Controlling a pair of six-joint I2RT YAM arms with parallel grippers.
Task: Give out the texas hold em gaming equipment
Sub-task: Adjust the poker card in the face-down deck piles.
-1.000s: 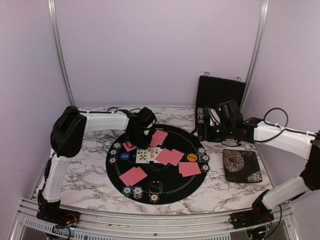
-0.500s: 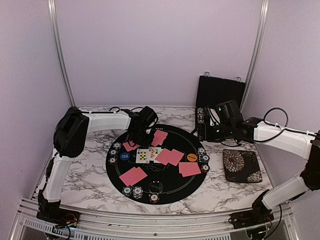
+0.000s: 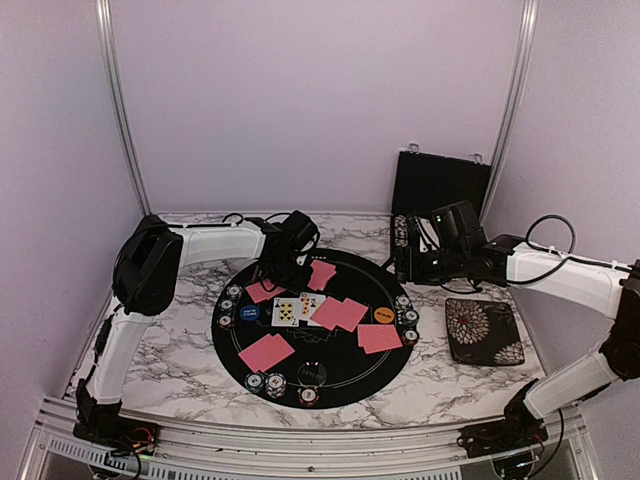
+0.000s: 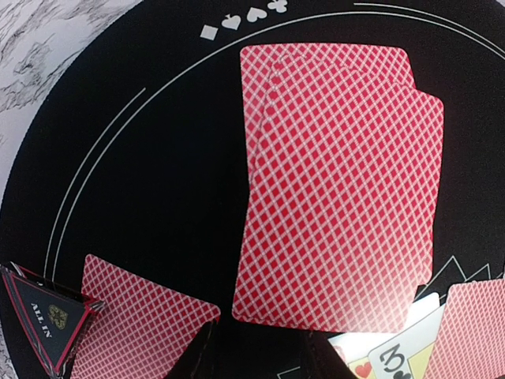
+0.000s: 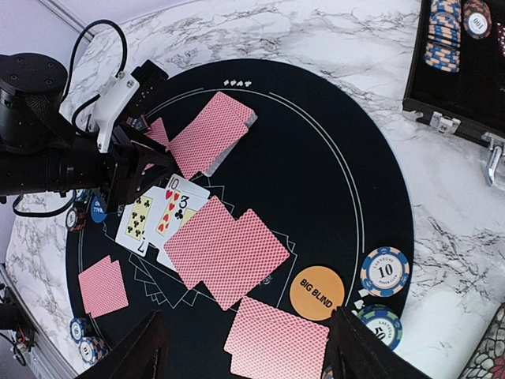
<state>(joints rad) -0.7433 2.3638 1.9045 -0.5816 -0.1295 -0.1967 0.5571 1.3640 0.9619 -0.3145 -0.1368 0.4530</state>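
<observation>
Red-backed cards lie on the round black mat (image 3: 330, 385): a thick deck at the back, pairs at the left (image 3: 262, 291), middle (image 3: 340, 313), right (image 3: 379, 338) and front (image 3: 266, 352). Face-up cards (image 3: 297, 309) (image 5: 158, 217) lie in the centre. Chip stacks (image 3: 232, 305) (image 3: 407, 315) (image 3: 268, 383) ring the mat, along with an orange button (image 5: 317, 292) and a blue button (image 3: 249, 312). My left gripper (image 3: 282, 262) (image 4: 256, 359) hovers low beside the back deck, jaws slightly apart, holding nothing. My right gripper (image 3: 405, 262) (image 5: 252, 355) hangs open high over the mat's right side.
An open black chip case (image 3: 440, 185) (image 5: 461, 87) stands behind the right gripper with chips (image 5: 446, 31) inside. A floral black pad (image 3: 483, 330) lies right of the mat. A triangular ALL IN marker (image 4: 43, 324) sits near the left cards. Marble table (image 3: 170, 360) surrounds the mat.
My left arm has shifted a little to the right and toward the back of the mat. The right arm and the cards have not moved.
</observation>
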